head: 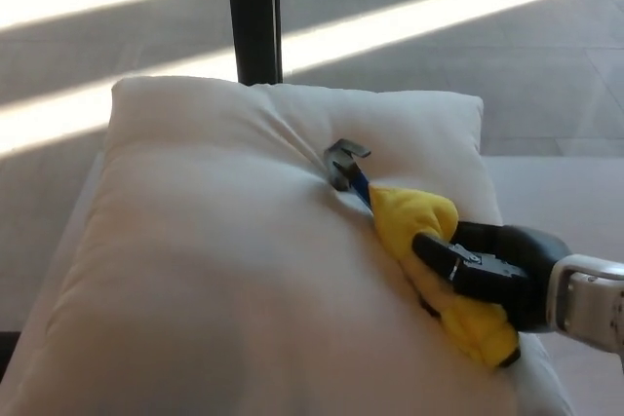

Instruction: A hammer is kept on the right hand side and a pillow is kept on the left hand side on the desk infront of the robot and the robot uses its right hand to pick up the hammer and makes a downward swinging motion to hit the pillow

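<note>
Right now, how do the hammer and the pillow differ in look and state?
The hammer is small, with a grey metal head, blue neck and yellow handle; the pillow is large, plain white and soft. The hammer is gripped at its handle by the right robot hand; the pillow lies free on the desk. The hammer's head presses in; the pillow creases around it. Shared: they touch.
</note>
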